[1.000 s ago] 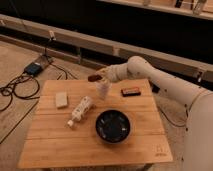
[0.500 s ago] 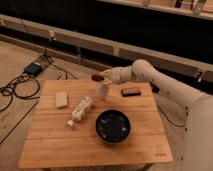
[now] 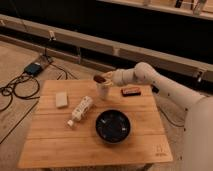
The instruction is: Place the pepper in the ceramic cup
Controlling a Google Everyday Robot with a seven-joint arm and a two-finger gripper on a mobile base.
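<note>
1. one arm reaching in from my right, gripper [image 3: 106, 78] opening to release the pepper [image 3: 99, 79] right above the ceramic cup [image 3: 103, 90].
2. flat dark block [image 3: 131, 91] just right of it, white bottle [image 3: 81, 110] lying left, pale block [image 3: 61, 99] further left.
3. black bowl [image 3: 114, 125] up front on the wooden table [image 3: 60, 145]; can't see inside the cup.

White arm, rounded shells

The arm [image 3: 165, 87] is smooth off-white, built of tubular links swelling into a bulbous joint [image 3: 142, 72] right of the cup [image 3: 103, 90]. A broad pale body panel [image 3: 200, 135] fills the lower right corner. The gripper [image 3: 106, 78], equally pale, sits just above the cup, at the arm's narrow wrist end.
</note>
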